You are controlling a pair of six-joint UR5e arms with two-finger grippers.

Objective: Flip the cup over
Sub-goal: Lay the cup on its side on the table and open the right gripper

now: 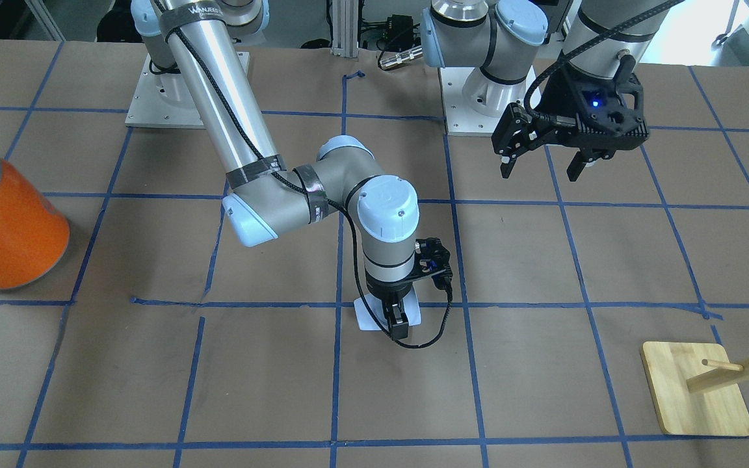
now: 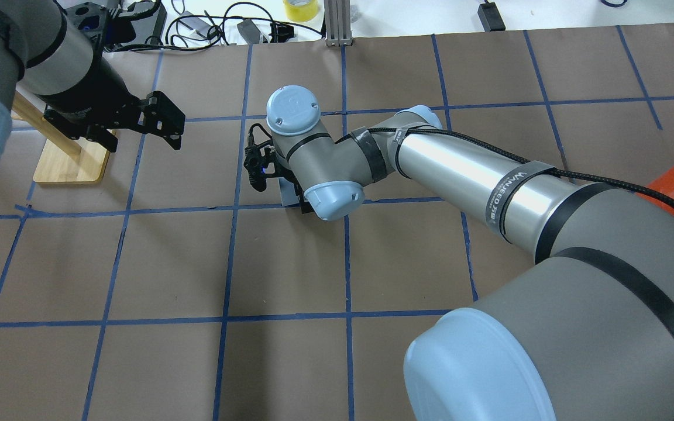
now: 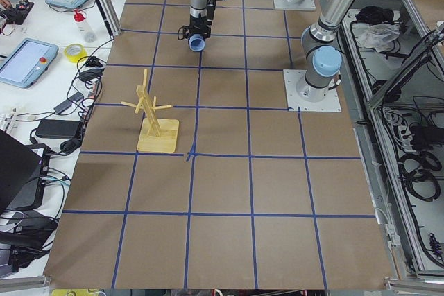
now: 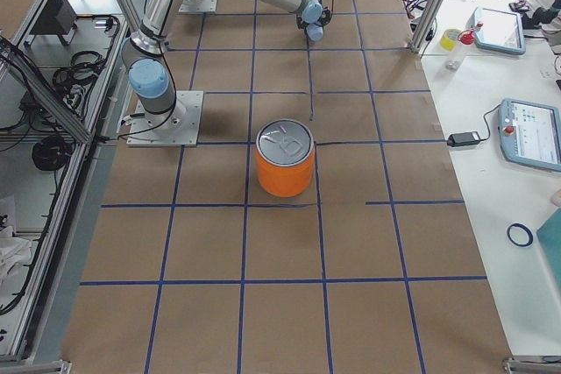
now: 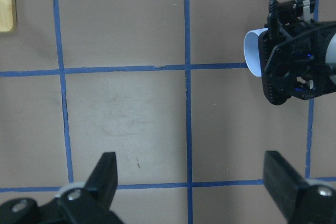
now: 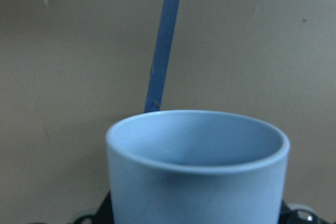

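The cup is a small pale bluish-white tumbler held in my right gripper, low over the brown table near its middle. One black finger lies across its side. In the right wrist view the cup fills the lower frame, with its rim and blue-grey inside showing. It also shows in the left wrist view and in the exterior left view, where its mouth points sideways. My left gripper is open and empty, raised well off to the side; its fingers frame bare table.
A large orange canister with a silver lid stands on the table at my right. A wooden peg stand on a flat base stands at my left, out in front of the left gripper. Blue tape lines grid the brown table.
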